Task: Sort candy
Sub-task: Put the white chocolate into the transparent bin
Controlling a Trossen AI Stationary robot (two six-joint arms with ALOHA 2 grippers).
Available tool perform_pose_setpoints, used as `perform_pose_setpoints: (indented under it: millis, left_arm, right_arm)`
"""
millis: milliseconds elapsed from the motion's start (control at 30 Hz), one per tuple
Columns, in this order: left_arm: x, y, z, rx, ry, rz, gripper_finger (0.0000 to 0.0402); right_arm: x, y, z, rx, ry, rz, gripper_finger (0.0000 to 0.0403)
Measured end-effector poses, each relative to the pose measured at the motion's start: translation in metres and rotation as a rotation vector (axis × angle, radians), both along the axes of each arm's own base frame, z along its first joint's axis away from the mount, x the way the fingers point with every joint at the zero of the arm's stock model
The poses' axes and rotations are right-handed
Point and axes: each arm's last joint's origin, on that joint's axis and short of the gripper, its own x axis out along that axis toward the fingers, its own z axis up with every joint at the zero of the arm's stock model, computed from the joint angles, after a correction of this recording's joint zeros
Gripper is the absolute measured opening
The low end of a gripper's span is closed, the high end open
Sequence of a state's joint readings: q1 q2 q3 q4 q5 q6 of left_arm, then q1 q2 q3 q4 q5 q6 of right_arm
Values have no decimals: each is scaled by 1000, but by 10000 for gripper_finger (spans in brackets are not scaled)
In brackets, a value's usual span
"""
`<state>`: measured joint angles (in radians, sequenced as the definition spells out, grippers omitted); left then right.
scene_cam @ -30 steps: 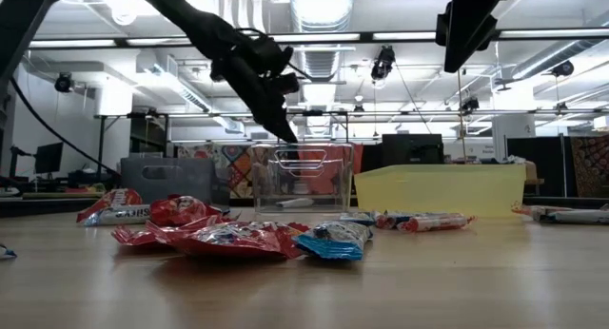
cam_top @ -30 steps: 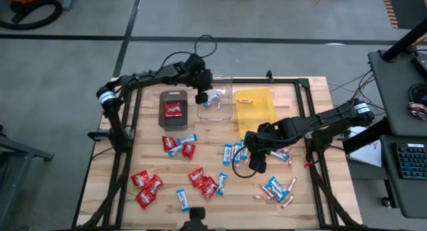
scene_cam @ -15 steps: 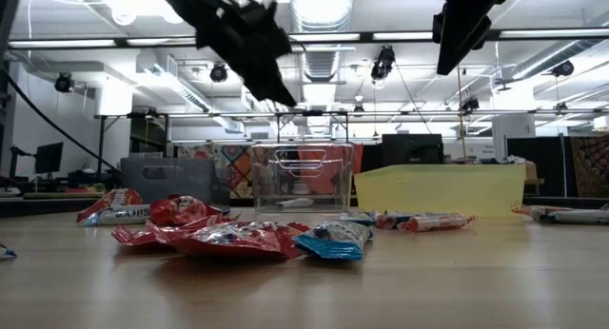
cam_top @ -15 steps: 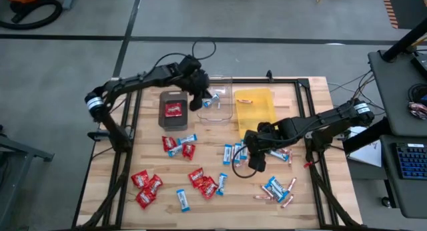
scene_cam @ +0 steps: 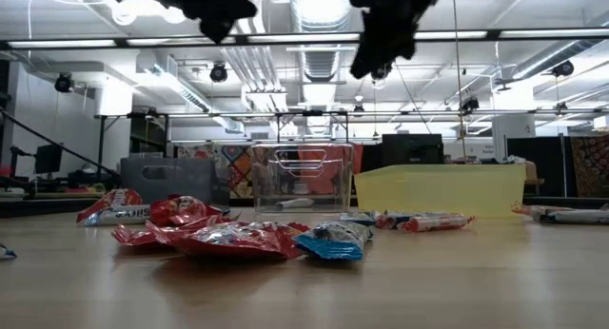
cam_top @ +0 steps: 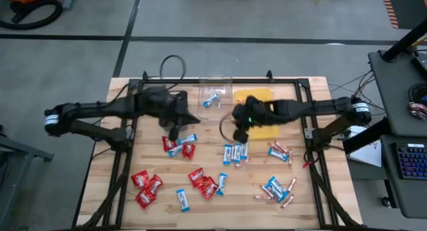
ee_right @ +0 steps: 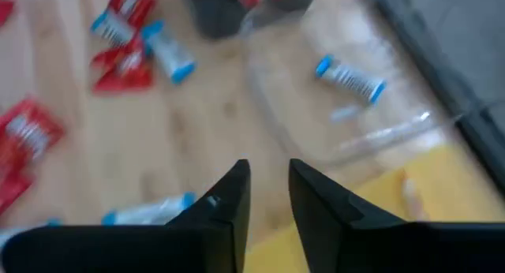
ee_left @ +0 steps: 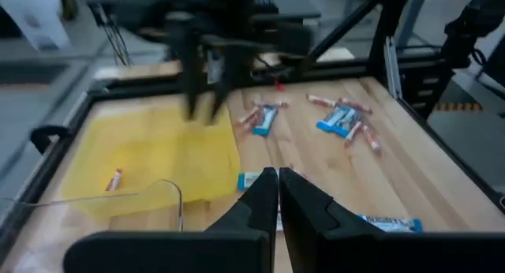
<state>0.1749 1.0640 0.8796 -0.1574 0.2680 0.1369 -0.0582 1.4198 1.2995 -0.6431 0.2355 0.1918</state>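
Right gripper (cam_top: 239, 133) first: it hangs over the near-left corner of the yellow tray (cam_top: 261, 97), high off the wood. Its own camera shows the two fingers (ee_right: 233, 196) parted by only a narrow gap, with bare wood showing through and nothing between them.

Over to the left gripper (cam_top: 175, 127), in the air by the tabletop's far-left area, tips pressed tight together (ee_left: 278, 178) and carrying nothing I can see.

Where's the candy? Most of it is loose on the tabletop:
- A small bunch of blue-and-white bars (cam_top: 234, 153) lies just nearward of the right gripper.
- Red packets with two blue bars (cam_top: 179, 145) sit just nearward of the left gripper.
- More red packets (cam_top: 147, 188) lie toward the near-left corner.
- Pinkish-copper sticks mixed with blue bars (cam_top: 278, 189) lie toward the near-right.

Some is already sorted. One blue bar (cam_top: 212, 101) is in the clear tray (cam_top: 215, 79), and a stick (ee_left: 114, 179) lies in the yellow one.

Now the relation that matters. The bars by the right gripper lie toward the near edge from it, with their long axes running roughly far-to-near. The right arm is plainly the closer one. I'd judge it needs to drop down and close across the short side of a bar. The left arm is better placed for the red-and-blue cluster beneath it.

The wrappers carry print, but none of it is legible.
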Motion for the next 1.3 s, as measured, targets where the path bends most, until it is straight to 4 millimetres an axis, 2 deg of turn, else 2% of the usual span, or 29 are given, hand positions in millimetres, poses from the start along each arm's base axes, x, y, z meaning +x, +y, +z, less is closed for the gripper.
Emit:
perform_pose_setpoints:
  millis: [133,267,400,633,800,933,1100,1300]
  left_arm:
    - [-21,-5,-3,37,-47,90,0]
    - [-34,-4,-6,71,-64,181,0]
    - [-38,-4,-8,86,-68,200,0]
    - [-36,-4,-11,87,-52,199,0]
    - [-36,-4,-11,89,-54,199,0]
    - [-36,-4,-11,94,-54,197,0]
    - [-36,-4,-11,102,-53,194,0]
    - [-37,-4,-12,112,-39,190,0]
  right_arm:
    - [11,-35,0,-5,-87,26,43]
    - [22,-67,-8,-14,-149,28,22]
    - [31,-95,-24,-26,-161,15,12]
    - [46,-130,-55,-82,-163,-14,12]
    - [56,-148,-73,-81,-137,-38,13]
    - [71,-157,-84,-72,-124,-36,13]
    - [87,-164,-102,-23,-20,-7,13]
    - [95,-169,-115,-2,101,33,13]
